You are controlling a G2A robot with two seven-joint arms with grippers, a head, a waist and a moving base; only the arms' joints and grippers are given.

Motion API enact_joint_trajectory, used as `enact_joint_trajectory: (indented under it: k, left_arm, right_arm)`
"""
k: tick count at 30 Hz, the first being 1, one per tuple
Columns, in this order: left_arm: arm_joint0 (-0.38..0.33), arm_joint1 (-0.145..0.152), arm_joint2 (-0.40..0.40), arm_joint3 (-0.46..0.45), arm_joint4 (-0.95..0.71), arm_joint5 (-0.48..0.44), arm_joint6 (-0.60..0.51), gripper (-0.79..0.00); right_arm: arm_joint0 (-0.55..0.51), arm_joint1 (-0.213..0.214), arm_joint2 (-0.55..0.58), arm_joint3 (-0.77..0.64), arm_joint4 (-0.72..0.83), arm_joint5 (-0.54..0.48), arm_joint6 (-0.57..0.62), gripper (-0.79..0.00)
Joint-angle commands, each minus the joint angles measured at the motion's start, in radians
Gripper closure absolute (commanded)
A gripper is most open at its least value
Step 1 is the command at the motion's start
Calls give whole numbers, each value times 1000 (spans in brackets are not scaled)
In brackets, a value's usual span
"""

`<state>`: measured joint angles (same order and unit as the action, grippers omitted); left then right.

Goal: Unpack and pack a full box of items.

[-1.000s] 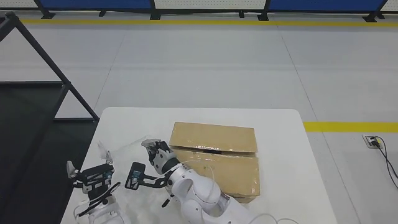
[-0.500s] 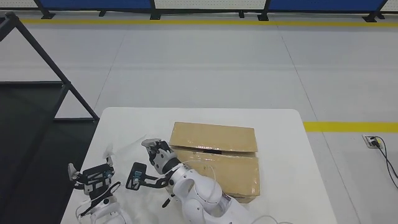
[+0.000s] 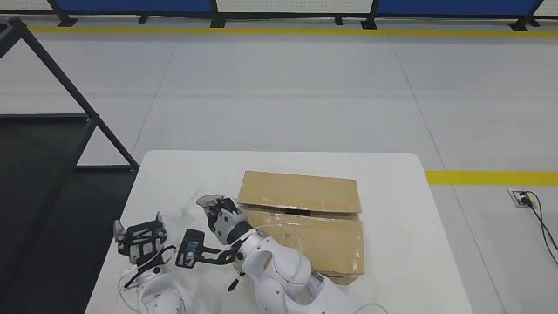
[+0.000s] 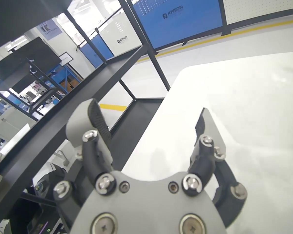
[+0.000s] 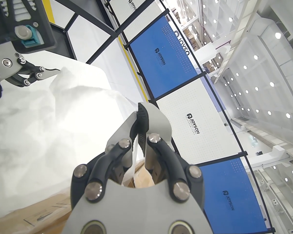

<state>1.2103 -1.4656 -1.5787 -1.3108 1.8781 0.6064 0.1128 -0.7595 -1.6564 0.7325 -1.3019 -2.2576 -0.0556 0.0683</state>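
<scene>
**Presently: right claw pinching clear film beside the cardboard box**

Farthest left, a black shelf rack (image 4: 107,74) is standing just off the left edge of the white table (image 3: 392,227). The left gripper (image 4: 149,113) is hovering over that near-left part of the table with its two fingers spread wide, pointing along the table edge. In the right wrist view, one of its fingertips is sitting just beside a raised corner of the clear plastic film (image 5: 39,127); whether the two are touching cannot be told.

The film is billowing over the tabletop between the two grippers, crumpled and translucent. The right gripper (image 5: 142,113) is clamping a fold of it, its fingers drawn together to a narrow slit with the thin plastic caught between the pads. This gripper is sitting right at the left end of the cardboard box (image 3: 305,214).

The box is resting on the middle of the table, its top flaps lying folded down with a small dark gap at the seam.
</scene>
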Motion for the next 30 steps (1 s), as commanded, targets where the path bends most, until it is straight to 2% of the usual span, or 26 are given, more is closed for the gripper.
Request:
enact_joint_trajectory:
  k: [1, 2, 4, 9, 10, 11, 13, 14, 16, 21, 30]
  left_arm:
    - [-8, 0, 0, 14, 4, -4, 2, -175]
    - [-9, 0, 0, 18, 5, -4, 3, -179]
    - [-4, 0, 1, 20, 7, 0, 9, -286]
    - [30, -1, -15, -7, -20, 16, 18, -252]
    - [41, -1, -17, -16, -24, 15, 22, -274]
    - [54, -1, -17, -24, -25, 12, 26, -332]
    - [82, 0, -14, -44, -18, -3, 39, -563]
    - [95, 0, -13, -55, -18, -10, 45, -594]
    - [122, 1, -9, -77, -17, -31, 64, -779]
    - [158, 0, 10, -98, -13, -55, 97, -785]
    - [121, -7, 65, -50, 5, -78, 105, -785]
  right_arm:
    - [-2, -1, 2, -1, -4, 0, -2, 0]
    - [-2, -2, 4, -1, -7, 0, -1, 0]
    - [-4, -3, 7, -2, -10, -1, -1, 0]
    - [-8, -7, 12, -3, -18, -2, -4, 0]
    - [-7, -9, 13, -3, -19, -3, -5, 0]
    - [-7, -10, 14, -3, -18, -2, -6, 0]
    - [-7, -12, 15, -3, -21, 3, -7, 0]
    - [-7, -14, 16, -2, -20, 4, -8, 0]
    - [-5, -17, 17, -1, -18, 6, -7, 0]
    - [4, -27, 15, 8, -8, 11, -5, 0]
    - [13, -42, 18, 19, -4, 22, -1, 0]
